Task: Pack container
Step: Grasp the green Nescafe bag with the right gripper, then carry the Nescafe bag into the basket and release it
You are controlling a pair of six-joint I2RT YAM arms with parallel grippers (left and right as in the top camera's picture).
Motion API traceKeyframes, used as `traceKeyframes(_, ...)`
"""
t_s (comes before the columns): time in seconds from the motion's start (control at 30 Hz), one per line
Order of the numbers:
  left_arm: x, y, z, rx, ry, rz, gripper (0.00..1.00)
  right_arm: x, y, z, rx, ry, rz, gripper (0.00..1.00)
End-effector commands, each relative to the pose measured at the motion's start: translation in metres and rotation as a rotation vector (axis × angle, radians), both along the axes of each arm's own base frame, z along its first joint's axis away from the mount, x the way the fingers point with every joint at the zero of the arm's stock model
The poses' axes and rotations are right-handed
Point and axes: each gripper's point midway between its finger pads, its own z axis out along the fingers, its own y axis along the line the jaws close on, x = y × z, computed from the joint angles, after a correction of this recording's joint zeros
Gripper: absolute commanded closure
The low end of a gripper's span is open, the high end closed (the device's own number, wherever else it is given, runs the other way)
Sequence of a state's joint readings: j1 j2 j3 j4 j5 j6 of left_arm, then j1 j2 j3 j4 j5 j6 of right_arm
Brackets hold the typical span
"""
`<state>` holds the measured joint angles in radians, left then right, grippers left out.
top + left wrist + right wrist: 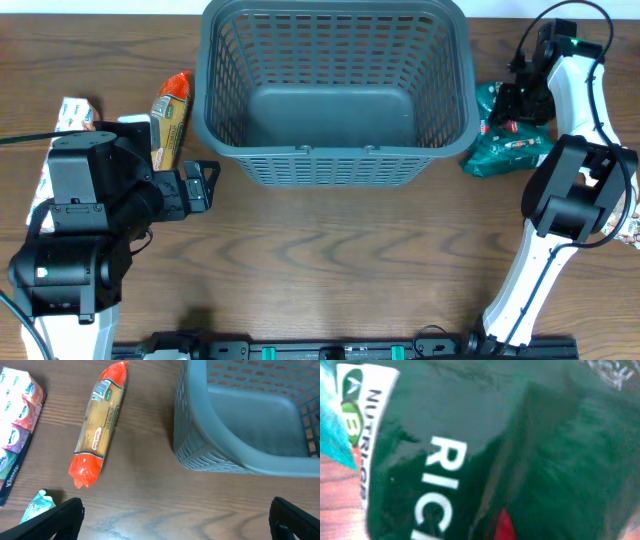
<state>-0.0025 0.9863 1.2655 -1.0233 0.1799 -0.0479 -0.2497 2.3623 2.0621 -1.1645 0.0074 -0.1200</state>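
Observation:
The container (335,165), a large dark grey lattice basket, stands at the back middle of the table with nothing inside; its near corner shows in the left wrist view (200,455). My right gripper (516,104) is down on a green bag (505,135) just right of the container. That bag (485,450), with white lettering, fills the right wrist view and hides the fingers, so I cannot tell how the jaws stand. My left gripper (172,525) is open over bare wood left of the container (210,185), with nothing between its fingers.
A pasta pack with orange ends (171,118) (99,425) lies left of the container. Beside it are a pack of tissues (75,113) (15,425) and a small teal and white packet (37,506). The wooden table (340,260) fills the foreground.

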Motion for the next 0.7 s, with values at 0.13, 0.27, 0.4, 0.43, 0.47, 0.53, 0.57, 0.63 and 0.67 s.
traceKeyframes(0.13,0.001,0.0,0.008,0.017,-0.023,-0.011,0.01,-0.027,0.011,-0.064,0.029,0.173,-0.005,0.99)
traceKeyframes(0.27,0.001,0.0,0.008,0.017,-0.022,-0.011,0.01,-0.016,0.009,-0.027,0.011,0.088,-0.034,0.99)
traceKeyframes(0.4,0.001,0.0,0.008,0.018,-0.022,-0.011,0.01,0.0,0.004,0.041,-0.025,-0.079,-0.058,0.99)
traceKeyframes(0.43,0.001,0.0,0.008,0.018,-0.022,-0.011,0.01,0.003,0.002,0.062,-0.038,-0.13,-0.071,0.99)
traceKeyframes(0.47,0.001,0.0,0.008,0.018,-0.022,-0.011,0.01,0.004,0.0,0.082,-0.053,-0.177,-0.082,0.99)
traceKeyframes(0.53,0.001,0.0,0.008,0.018,-0.023,-0.011,0.01,0.005,-0.007,0.123,-0.09,-0.276,-0.118,0.99)
traceKeyframes(0.57,0.001,0.0,0.008,0.018,-0.023,-0.011,0.01,0.004,-0.01,0.144,-0.107,-0.324,-0.13,0.99)
traceKeyframes(0.63,0.001,0.0,0.008,0.018,-0.022,-0.011,0.01,-0.002,-0.014,0.177,-0.13,-0.398,-0.14,0.99)
traceKeyframes(0.67,0.001,0.0,0.008,0.018,-0.022,-0.011,0.01,-0.006,-0.015,0.193,-0.142,-0.43,-0.144,0.99)
